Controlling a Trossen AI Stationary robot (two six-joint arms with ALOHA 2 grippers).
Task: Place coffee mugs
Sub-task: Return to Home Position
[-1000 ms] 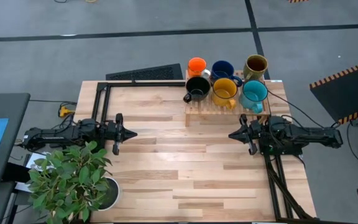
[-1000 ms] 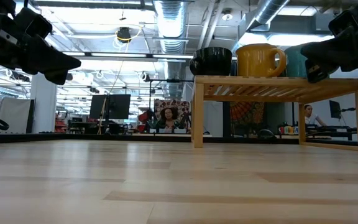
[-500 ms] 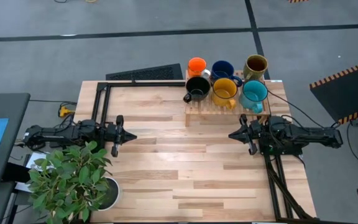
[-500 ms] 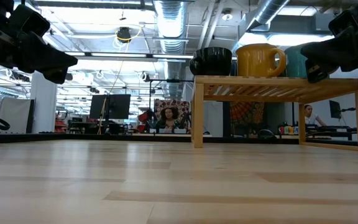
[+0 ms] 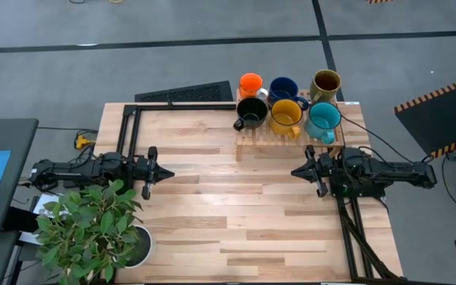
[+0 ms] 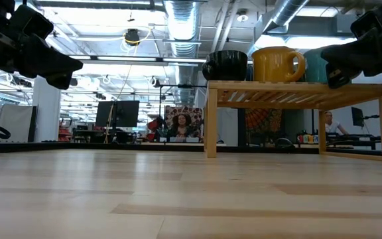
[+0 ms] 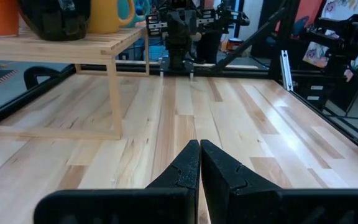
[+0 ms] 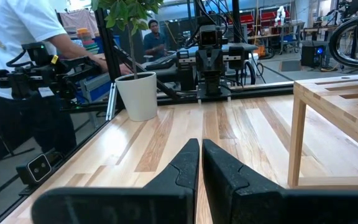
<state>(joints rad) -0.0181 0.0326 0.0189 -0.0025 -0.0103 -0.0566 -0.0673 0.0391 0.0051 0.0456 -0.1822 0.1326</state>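
Six glossy mugs stand on a low wooden rack (image 5: 252, 142) at the table's far side: orange (image 5: 250, 82), dark blue (image 5: 283, 87) and olive-brown (image 5: 325, 82) in the far row, black (image 5: 252, 112), yellow (image 5: 286, 115) and teal (image 5: 323, 119) in the near row. The low view shows the black mug (image 6: 226, 65) and yellow mug (image 6: 277, 64) on the rack's top. My left gripper (image 5: 169, 170) hovers shut over the table's left part, far from the rack. My right gripper (image 5: 294, 171) hovers shut just near of the rack's right end. Both hold nothing.
A potted plant in a white pot (image 5: 93, 229) stands at the table's near left corner. A dark keyboard (image 5: 184, 93) lies beyond the far edge. Bare wood lies between the grippers (image 5: 228, 198). A person (image 8: 17, 37) stands beyond the table's near side.
My left gripper has drawn back slightly toward the table's left edge; the right arm and the mugs have kept still.
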